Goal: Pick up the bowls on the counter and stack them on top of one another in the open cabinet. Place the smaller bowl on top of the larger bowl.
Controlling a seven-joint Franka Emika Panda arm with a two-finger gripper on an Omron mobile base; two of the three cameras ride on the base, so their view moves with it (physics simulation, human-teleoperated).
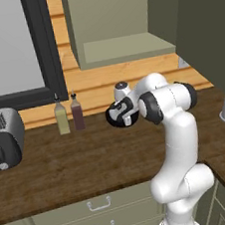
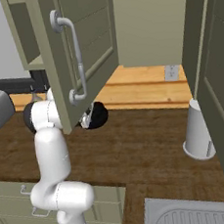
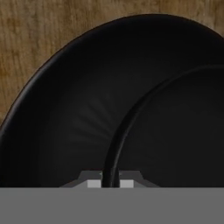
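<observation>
In the hand view my gripper (image 3: 111, 183) is shut on the thin rim of the smaller bowl (image 3: 175, 131), glossy black. It hangs over the hollow of the larger bowl (image 3: 74, 100), which spreads wide beneath it with the wood-grain counter (image 3: 39, 35) behind. From the left base view the gripper (image 1: 124, 108) sits low over the counter (image 1: 66, 165) with the black bowls (image 1: 115, 116) at its tip. The open cabinet (image 1: 121, 50) stands above, its shelf bare. In the right base view the bowls (image 2: 98, 114) peek out behind the cabinet door (image 2: 53, 51).
Two bottles (image 1: 61, 118) (image 1: 77, 113) stand against the wall left of the arm, a toaster (image 1: 2, 136) farther left. A pale cylinder (image 2: 197, 133) stands on the counter to the right, a sink (image 2: 194, 213) near the front. An open cabinet door (image 1: 207, 32) hangs at right.
</observation>
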